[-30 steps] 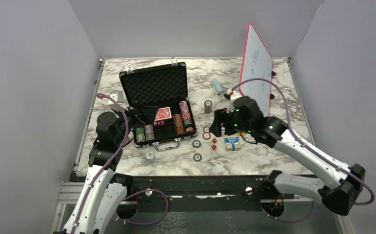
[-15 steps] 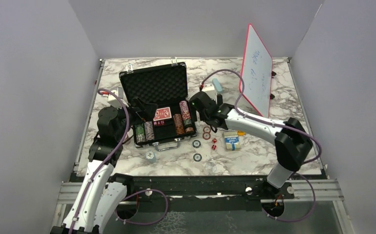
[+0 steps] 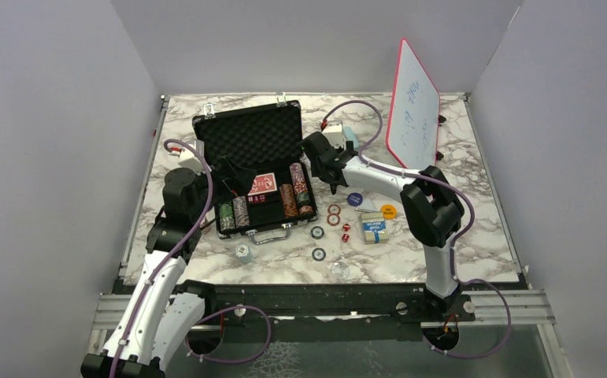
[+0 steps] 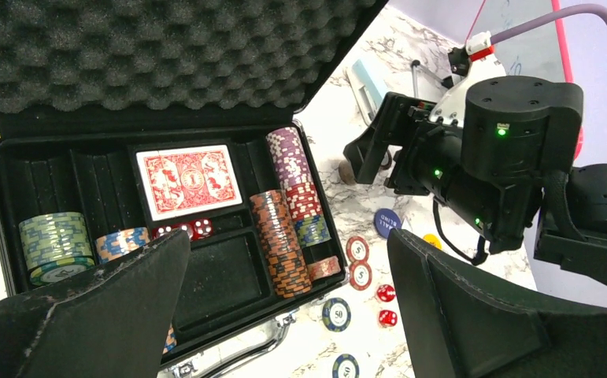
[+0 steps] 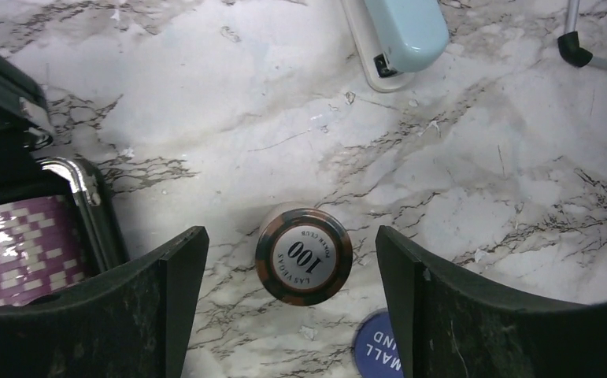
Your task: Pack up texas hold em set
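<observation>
Straddling a brown chip stack (image 5: 304,253) marked 100 on top, the right fingers (image 5: 457,315) are standing wide apart. A strip of bare marble is showing between each finger and the stack, so they are gripping nothing. The stack is standing upright on the surface (image 3: 481,236), just outside the right wall of the black case (image 3: 249,138), at the case's 3 o'clock. In the right wrist view a pale blue block (image 5: 402,31) is lying at the stack's 1 o'clock, and the edge of a blue button (image 5: 379,346) is peeking in at its 5 o'clock.

The left fingers (image 4: 103,315) are likewise spreading wide and holding nothing, hovering over the near left part of the case. The case is lying open with its foam-lined lid leaning back toward 12 o'clock. It is carrying a red card deck (image 4: 188,179), boxed dice (image 4: 182,231), and chips in green (image 4: 54,244), purple (image 4: 288,157) and orange (image 4: 272,236) rows.

At the case's 4 o'clock, loose chips (image 3: 317,231), loose dice (image 3: 346,237), a blue-labelled pack of pale sticks and an orange button (image 3: 388,211) are lying on the surface. A whiteboard (image 3: 412,110) is standing at about 2 o'clock.
</observation>
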